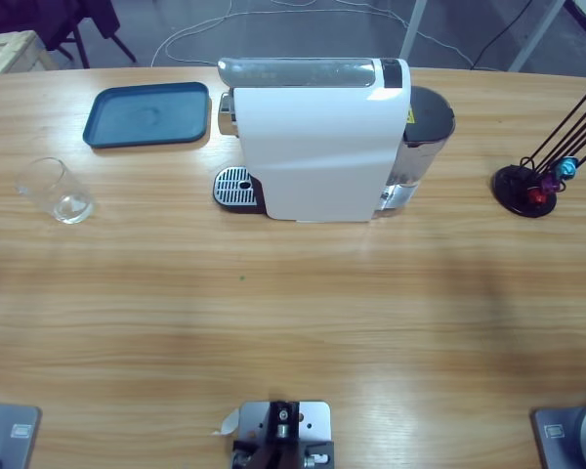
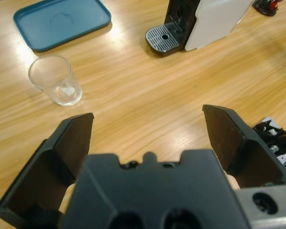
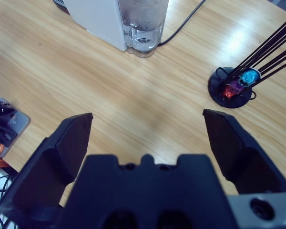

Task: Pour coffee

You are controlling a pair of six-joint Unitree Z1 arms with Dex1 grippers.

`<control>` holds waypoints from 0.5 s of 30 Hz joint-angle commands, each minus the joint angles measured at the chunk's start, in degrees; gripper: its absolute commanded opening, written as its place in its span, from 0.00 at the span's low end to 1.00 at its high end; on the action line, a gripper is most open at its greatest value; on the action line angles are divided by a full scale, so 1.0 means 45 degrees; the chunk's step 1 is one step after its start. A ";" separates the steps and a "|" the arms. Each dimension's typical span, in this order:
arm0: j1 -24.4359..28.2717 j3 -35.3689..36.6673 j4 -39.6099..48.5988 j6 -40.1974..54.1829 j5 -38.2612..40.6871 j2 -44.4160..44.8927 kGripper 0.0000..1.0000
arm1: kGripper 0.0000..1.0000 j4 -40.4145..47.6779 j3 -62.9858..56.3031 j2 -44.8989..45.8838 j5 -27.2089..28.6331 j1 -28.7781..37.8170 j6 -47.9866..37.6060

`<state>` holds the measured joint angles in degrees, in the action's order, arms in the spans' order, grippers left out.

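Surface: a long wooden table [image 1: 293, 322] is seen from above, with a dark floor and cables beyond its far edge.
Landmark: the white coffee machine [image 1: 317, 147] is laid lengthwise along the table; its drip grate [image 1: 234, 186] and spout end are pointed toward the glass side, its water tank [image 1: 425, 132] away from it.
Glass: a clear, empty glass [image 1: 57, 191] is stood upright well apart from the grate, just in front of the blue tray [image 1: 148, 114].
Capsule rack: a black stand [image 1: 527, 188] is placed beyond the tank end.
Left gripper [image 2: 148, 138]: jaws spread wide, nothing held, glass ahead.
Right gripper [image 3: 148, 138]: jaws spread wide, nothing held.
Step advice: the glass is probably best grasped low around its wall, kept upright, and set centred on the grate.
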<state>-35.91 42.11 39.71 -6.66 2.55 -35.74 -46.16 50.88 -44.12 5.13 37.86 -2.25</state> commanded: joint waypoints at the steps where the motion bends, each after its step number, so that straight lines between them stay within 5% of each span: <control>1: 0.0089 0.2392 0.0178 -0.0313 0.0195 -0.3037 1.00 | 1.00 0.0106 -0.0489 0.0331 -0.0213 0.0122 0.0063; 5: 0.0089 0.4248 0.0050 -0.2086 0.0570 -0.5674 1.00 | 1.00 0.0122 -0.0505 0.0284 -0.0260 0.0122 0.0051; 15: 0.0089 0.4877 -0.4361 -0.7629 0.2808 -0.9498 1.00 | 1.00 0.0161 -0.0497 -0.0255 -0.0225 0.0122 -0.0008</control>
<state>-35.82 63.58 28.73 -30.29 9.04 -67.66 -45.94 50.61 -43.50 5.11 37.87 -2.25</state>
